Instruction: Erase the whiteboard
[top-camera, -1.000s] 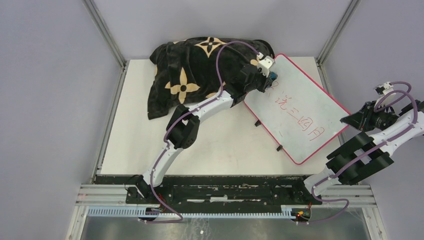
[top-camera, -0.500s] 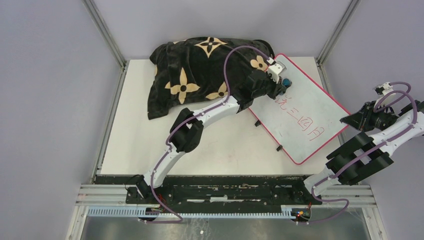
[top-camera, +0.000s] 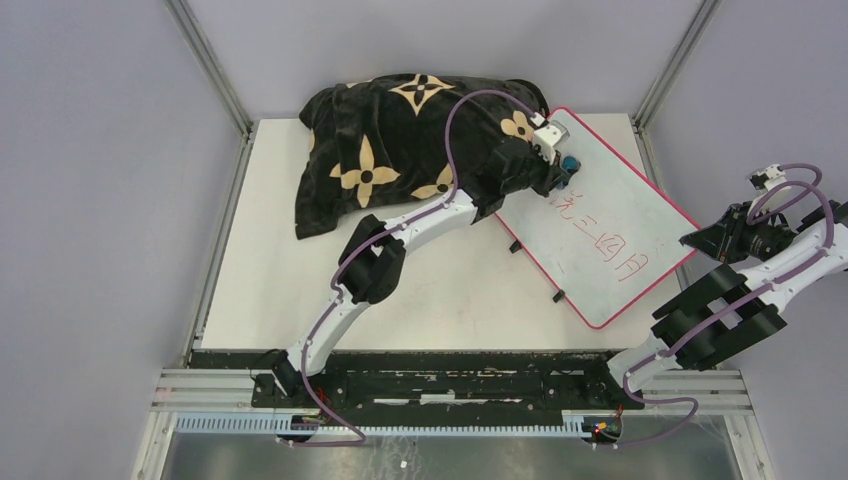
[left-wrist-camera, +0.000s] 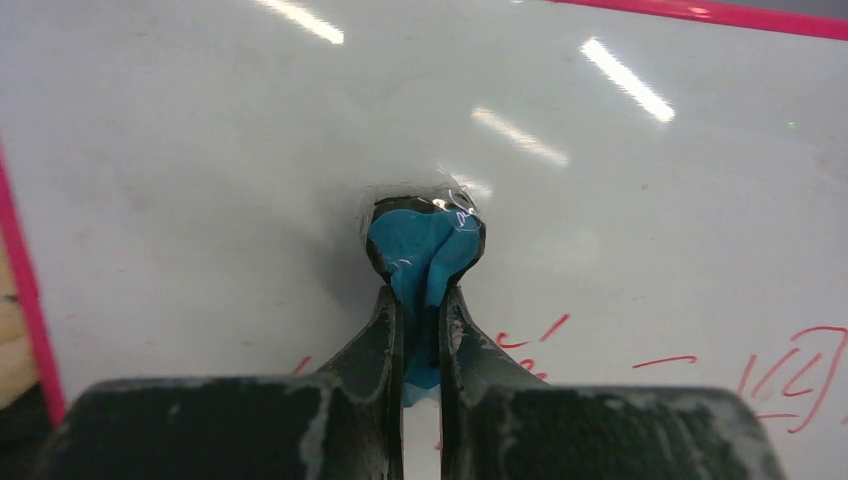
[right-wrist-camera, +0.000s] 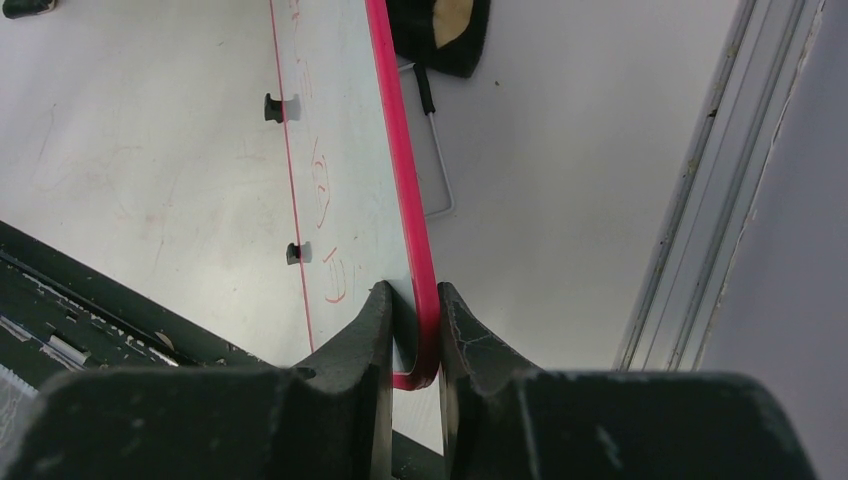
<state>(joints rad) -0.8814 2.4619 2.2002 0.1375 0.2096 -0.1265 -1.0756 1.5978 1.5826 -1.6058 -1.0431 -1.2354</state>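
Note:
The whiteboard (top-camera: 625, 190) lies slanted at the table's back right, with red handwriting (top-camera: 605, 240) across its middle. My left gripper (top-camera: 562, 172) is shut on a blue eraser pad (top-camera: 570, 163), which presses on the board's upper left part. In the left wrist view the pad (left-wrist-camera: 420, 245) bulges out past the gripper (left-wrist-camera: 424, 300) onto the white surface (left-wrist-camera: 200, 150), with red strokes (left-wrist-camera: 800, 375) just behind it. My right gripper (top-camera: 692, 243) is shut on the board's red rim (right-wrist-camera: 400, 150) at its right corner (right-wrist-camera: 414, 295).
A black pillow with tan flowers (top-camera: 400, 140) lies at the back of the table, touching the board's upper left corner. Two small black clips (top-camera: 557, 296) stick out from the board's near edge. A metal frame post (top-camera: 655, 80) stands behind the board.
My left gripper has slid the eraser up and to the right along the board's upper part. The red marks at the writing's upper left end have gone. The right arm has kept still.

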